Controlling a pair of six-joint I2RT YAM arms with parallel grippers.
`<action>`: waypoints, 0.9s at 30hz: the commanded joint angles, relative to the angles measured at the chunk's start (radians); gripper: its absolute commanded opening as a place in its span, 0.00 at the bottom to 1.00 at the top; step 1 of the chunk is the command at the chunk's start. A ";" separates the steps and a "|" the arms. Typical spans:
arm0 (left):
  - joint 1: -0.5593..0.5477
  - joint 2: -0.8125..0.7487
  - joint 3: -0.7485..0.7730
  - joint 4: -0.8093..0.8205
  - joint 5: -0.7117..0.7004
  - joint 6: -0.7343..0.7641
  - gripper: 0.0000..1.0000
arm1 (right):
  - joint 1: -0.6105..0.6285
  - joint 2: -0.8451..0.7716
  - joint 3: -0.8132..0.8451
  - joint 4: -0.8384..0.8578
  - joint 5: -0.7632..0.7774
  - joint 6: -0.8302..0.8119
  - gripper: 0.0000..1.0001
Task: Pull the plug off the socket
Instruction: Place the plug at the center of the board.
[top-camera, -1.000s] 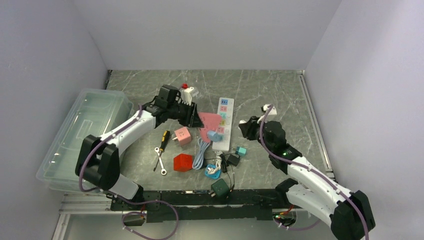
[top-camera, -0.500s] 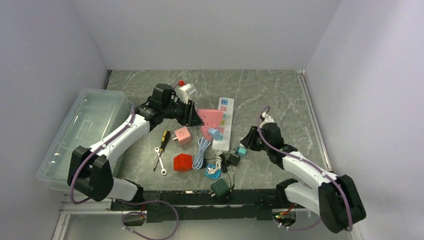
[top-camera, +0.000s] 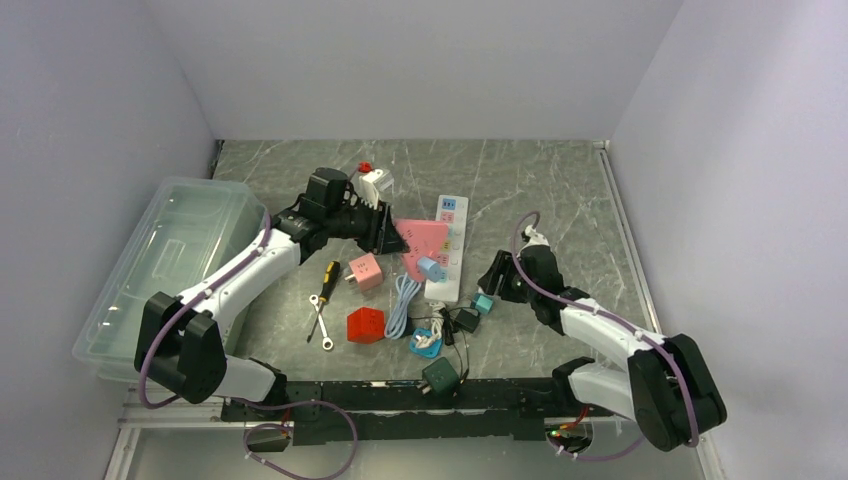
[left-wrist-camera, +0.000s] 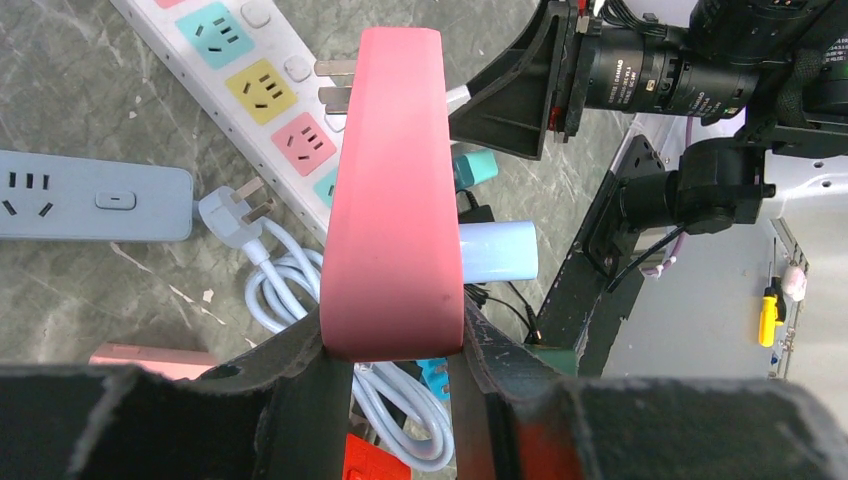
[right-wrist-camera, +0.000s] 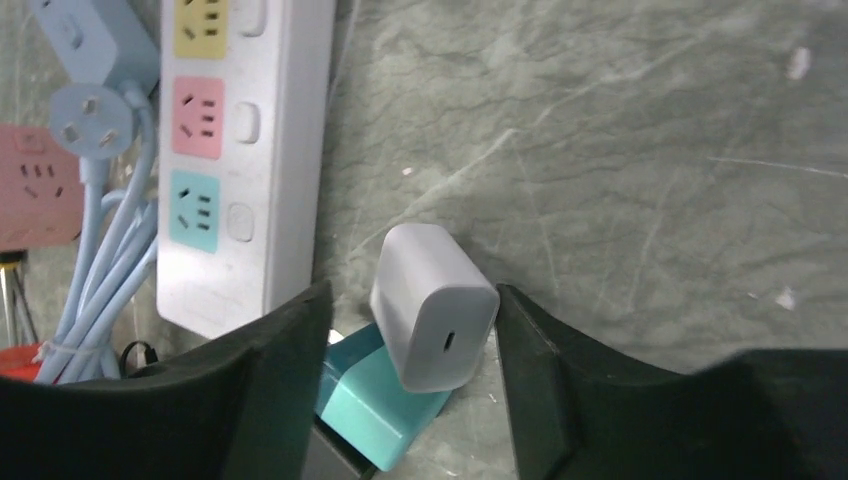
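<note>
My left gripper (left-wrist-camera: 392, 340) is shut on a pink socket block (left-wrist-camera: 390, 200), held above the table; in the top view the left gripper (top-camera: 385, 232) holds the pink socket block (top-camera: 422, 240) over the white power strip (top-camera: 447, 250). A light blue plug (left-wrist-camera: 497, 252) sticks out of the block's side. Low beside the strip's near end, my right gripper (right-wrist-camera: 410, 300) stands open. A white plug (right-wrist-camera: 432, 305) sits loose between its fingers, with gaps on both sides, leaning on a teal plug (right-wrist-camera: 372, 400).
A clear plastic bin (top-camera: 160, 270) stands at the left. A screwdriver (top-camera: 328, 275), wrench (top-camera: 319, 325), red cube (top-camera: 366, 325), pink cube (top-camera: 365, 271), coiled blue cable (top-camera: 403, 305) and dark green adapter (top-camera: 440, 376) lie near the front edge.
My right arm came down toward the table by the strip's near end and its jaws opened, letting go of the white plug. The left arm shifted slightly with the pink block.
</note>
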 joint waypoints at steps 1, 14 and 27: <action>-0.007 -0.027 0.010 0.052 0.023 -0.001 0.00 | -0.005 -0.036 0.033 -0.045 0.110 -0.003 0.69; -0.007 0.061 0.036 -0.005 -0.023 -0.008 0.00 | 0.014 -0.269 0.112 0.080 -0.139 -0.321 0.75; -0.007 0.173 0.060 -0.026 -0.023 -0.017 0.00 | 0.303 -0.043 0.154 0.374 -0.184 -0.396 0.73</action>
